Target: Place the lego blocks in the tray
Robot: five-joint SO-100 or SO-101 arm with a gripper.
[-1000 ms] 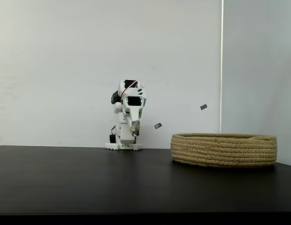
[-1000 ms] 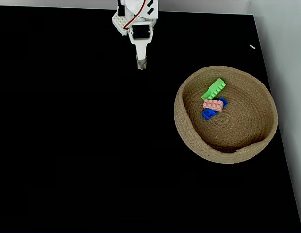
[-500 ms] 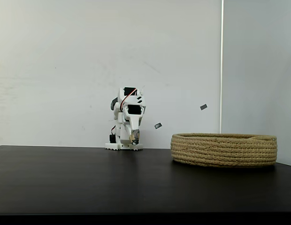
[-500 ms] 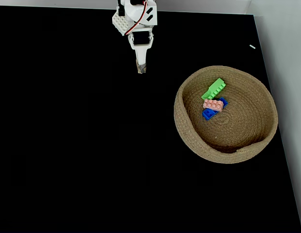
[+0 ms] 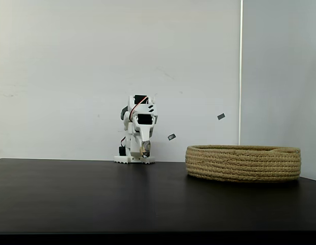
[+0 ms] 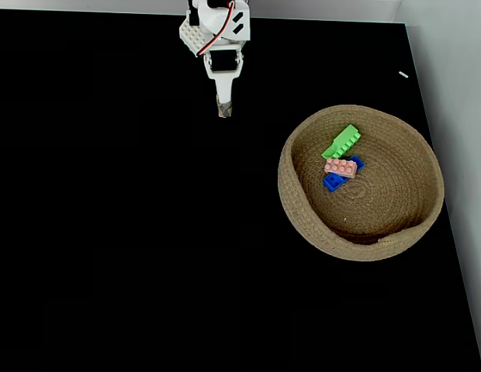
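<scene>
Lego blocks are all three inside the tray (image 6: 302, 209), which stands near the right edge of the desk (image 6: 109, 232), closer to the near edge than the arm is. In the fixed view from above, the blue block (image 6: 330, 182) lies flat on the tray floor, the pink block (image 6: 341, 167) rests across it, and the green block (image 6: 342, 142) lies just behind them, touching or almost touching the pink one. In the low fixed view the tray wall (image 5: 243, 163) hides them.

Farther back, at the far edge of the desk, the arm is folded over its base, and the gripper (image 6: 223, 111) points toward the near edge with nothing between its fingers (they look pressed together, but they are small, so I cannot tell for sure).

I judge that no block is left to place, so the step in hand is only to park. To do it well, the arm should settle slowly, stay well apart from the tray, and not reach toward the blocks again.
</scene>
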